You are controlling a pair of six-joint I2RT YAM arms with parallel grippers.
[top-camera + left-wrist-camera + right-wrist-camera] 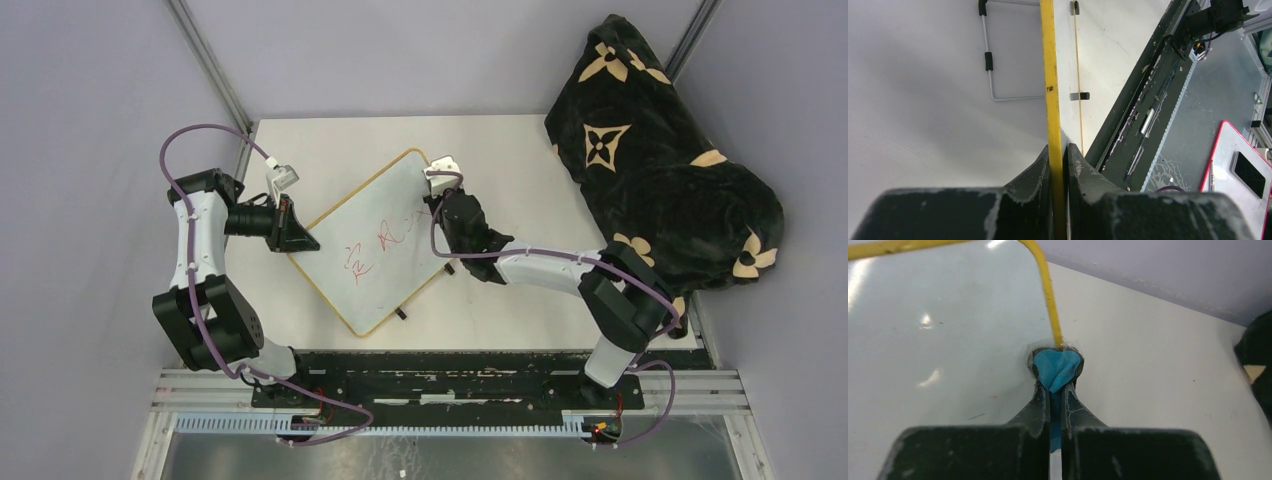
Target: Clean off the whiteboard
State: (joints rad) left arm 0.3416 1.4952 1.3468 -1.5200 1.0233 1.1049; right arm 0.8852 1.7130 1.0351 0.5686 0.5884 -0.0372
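The board [385,200] is propped up and askew on the table [500,150], between the two sets of fingers. Red writing [375,250] is seen across its middle, just beside the right fingers on the side toward the left ones; none of it is judged to be wiped yet.

The board is judged thin, stiff and light, with a glossy face over which a wiper will glide. So light a thing is likely to be pushed along the table by a stroke, so it has to be pinned. The best hold is judged to be the narrow yellow frame [1049,75], at an edge clear of the writing, where nothing is smeared and the face is left free.

Such a hold is already made. The left gripper [1058,155] is clamped on the frame, one finger on each side of it, and the frame runs straight away from the fingertips.

The right gripper [1053,390] is closed on a blue cloth [1057,367]. The cloth bulges ahead of the fingertips and is pressed against the frame below a rounded corner, with board to their left and bare table to their right. The cloth is judged soft and apt to fold under pressure.

A black patterned blanket [650,170] is heaped well beyond the right fingers.
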